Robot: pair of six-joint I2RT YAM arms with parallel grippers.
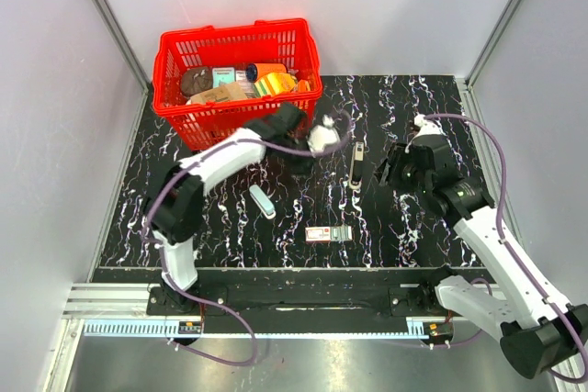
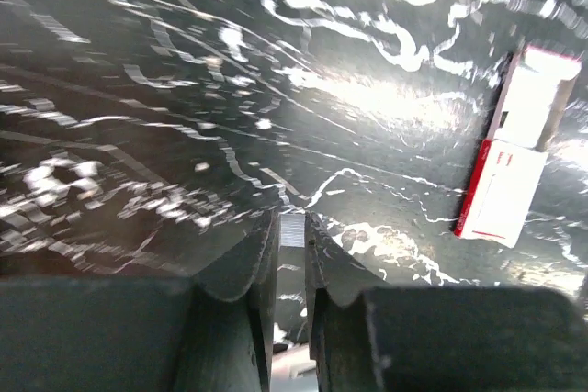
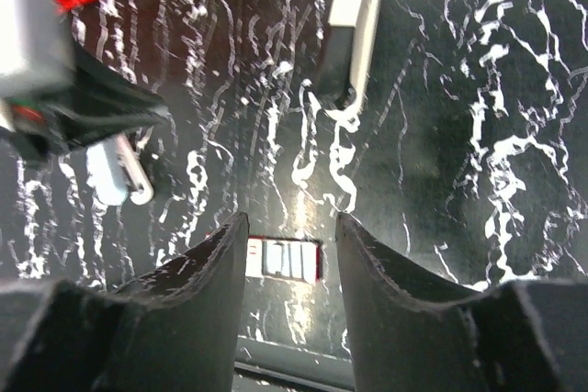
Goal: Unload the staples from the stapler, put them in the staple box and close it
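The stapler (image 1: 356,164) lies on the black marbled table between my two grippers; the right wrist view has it at the top (image 3: 354,16), grey and black. My left gripper (image 1: 301,162) is just left of it, above the table. In the left wrist view the left gripper (image 2: 292,227) is shut on a thin silvery strip of staples (image 2: 291,229), pinched at the fingertips. My right gripper (image 1: 382,172) hovers just right of the stapler. Its fingers (image 3: 291,227) stand open with nothing between them.
A red and white staple box (image 1: 329,233) lies near the table's front edge, seen also in the left wrist view (image 2: 514,158) and the right wrist view (image 3: 285,259). A pale blue oblong object (image 1: 262,201) lies left of centre. A red basket (image 1: 303,39) of items stands at the back left.
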